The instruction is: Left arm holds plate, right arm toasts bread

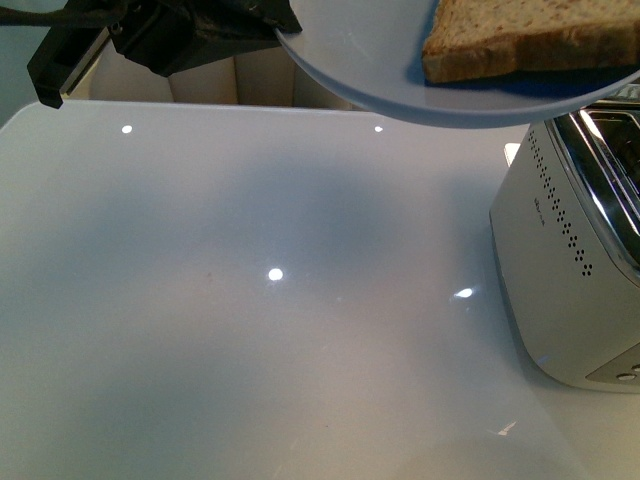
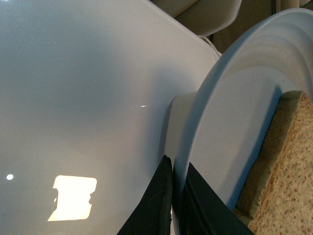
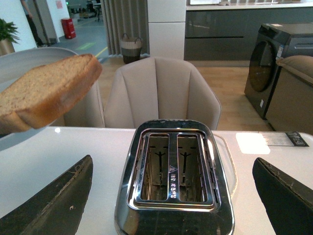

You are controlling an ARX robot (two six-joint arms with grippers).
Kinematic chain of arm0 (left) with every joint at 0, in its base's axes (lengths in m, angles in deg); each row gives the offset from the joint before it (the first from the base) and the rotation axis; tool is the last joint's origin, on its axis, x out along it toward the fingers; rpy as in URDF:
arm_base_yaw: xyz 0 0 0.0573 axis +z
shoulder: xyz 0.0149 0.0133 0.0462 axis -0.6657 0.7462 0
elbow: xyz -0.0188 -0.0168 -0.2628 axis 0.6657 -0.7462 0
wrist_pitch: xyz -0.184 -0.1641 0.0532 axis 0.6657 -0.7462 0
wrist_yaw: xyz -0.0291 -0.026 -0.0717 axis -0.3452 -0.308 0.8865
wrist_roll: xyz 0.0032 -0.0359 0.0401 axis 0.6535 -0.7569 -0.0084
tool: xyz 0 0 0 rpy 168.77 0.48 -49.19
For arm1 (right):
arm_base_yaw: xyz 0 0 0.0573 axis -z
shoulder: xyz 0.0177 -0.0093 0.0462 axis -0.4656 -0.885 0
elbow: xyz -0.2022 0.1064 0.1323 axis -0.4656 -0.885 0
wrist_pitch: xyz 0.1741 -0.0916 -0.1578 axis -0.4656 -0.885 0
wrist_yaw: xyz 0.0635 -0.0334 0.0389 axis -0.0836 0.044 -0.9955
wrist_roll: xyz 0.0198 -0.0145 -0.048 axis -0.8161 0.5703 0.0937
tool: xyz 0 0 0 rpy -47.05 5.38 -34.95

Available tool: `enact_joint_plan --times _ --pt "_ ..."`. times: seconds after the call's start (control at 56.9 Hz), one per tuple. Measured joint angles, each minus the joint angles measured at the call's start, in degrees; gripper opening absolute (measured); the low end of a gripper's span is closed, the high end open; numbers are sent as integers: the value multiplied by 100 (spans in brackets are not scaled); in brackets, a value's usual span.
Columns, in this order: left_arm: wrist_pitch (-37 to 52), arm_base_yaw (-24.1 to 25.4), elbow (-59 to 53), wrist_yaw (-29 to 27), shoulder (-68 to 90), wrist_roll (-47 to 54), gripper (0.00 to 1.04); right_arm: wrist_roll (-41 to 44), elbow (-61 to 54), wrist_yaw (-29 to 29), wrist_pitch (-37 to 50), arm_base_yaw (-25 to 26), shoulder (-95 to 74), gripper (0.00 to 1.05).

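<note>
The pale blue-grey plate [image 1: 400, 80] hangs in the air above the table's far right, tilted. My left gripper [image 1: 280, 25] is shut on its rim, one dark jaw on each side, as the left wrist view shows [image 2: 176, 164]. The brown bread [image 1: 530, 35] lies on the plate [image 2: 230, 122]; its slice [image 2: 288, 171] rests near the lower rim. In the right wrist view my right gripper [image 3: 172, 164] is open, its fingers [image 3: 58, 200] wide apart above the toaster [image 3: 171, 215]. The bread [image 3: 44, 95] and the plate [image 3: 29, 58] are off to one side. Both slots are empty.
The white and chrome toaster [image 1: 560, 270] stands at the right edge of the glossy white table [image 1: 250, 300]. Beige chairs [image 3: 161, 93] stand behind the table's far edge. A flat label [image 3: 288, 139] lies on the table beyond the toaster.
</note>
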Motion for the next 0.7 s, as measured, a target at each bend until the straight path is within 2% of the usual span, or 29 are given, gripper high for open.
enact_joint_plan --times 0.492,0.528,0.58,0.615,0.703 --pt "17 -11 0 2 -39 -77 3 -2 0 2 0 0 -2 96" --pt "17 -11 0 0 -39 -79 3 -144 81 192 -286 -44 -125 96" --pt "17 -11 -2 -2 -39 -81 3 -603 509 636 -1504 -142 -793 96" --pt "20 -13 0 2 -44 -83 3 -833 619 647 -1945 -151 -1075 96" --pt "17 -22 0 2 -46 -94 3 -1082 647 542 -2133 -153 -1237 96"
